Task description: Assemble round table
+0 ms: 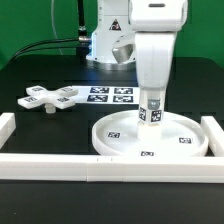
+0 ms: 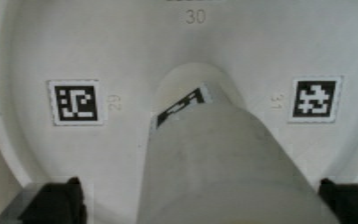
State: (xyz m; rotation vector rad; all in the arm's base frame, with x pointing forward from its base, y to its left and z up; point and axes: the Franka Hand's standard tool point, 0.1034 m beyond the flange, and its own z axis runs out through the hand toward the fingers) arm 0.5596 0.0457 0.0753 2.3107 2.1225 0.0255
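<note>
The large round rimmed disc [image 1: 150,140] lies flat near the front bar. The short cylindrical post [image 1: 152,112] stands upright at its centre, with tags on its side. My gripper [image 1: 152,100] is straight above, its jaws down around the top of the post. In the wrist view the post [image 2: 220,140] rises between my fingers [image 2: 55,205], with a visible gap on the left side, so the gripper [image 2: 197,205] is open around it. The disc [image 2: 87,60] and two of its tags fill the background. The cross-shaped piece [image 1: 52,98] lies on the table at the exterior view's left.
The marker board [image 1: 110,95] lies flat behind the disc. Long white border bars run along the front [image 1: 100,168] and up both sides [image 1: 213,135]. The arm's white base [image 1: 110,40] stands at the back.
</note>
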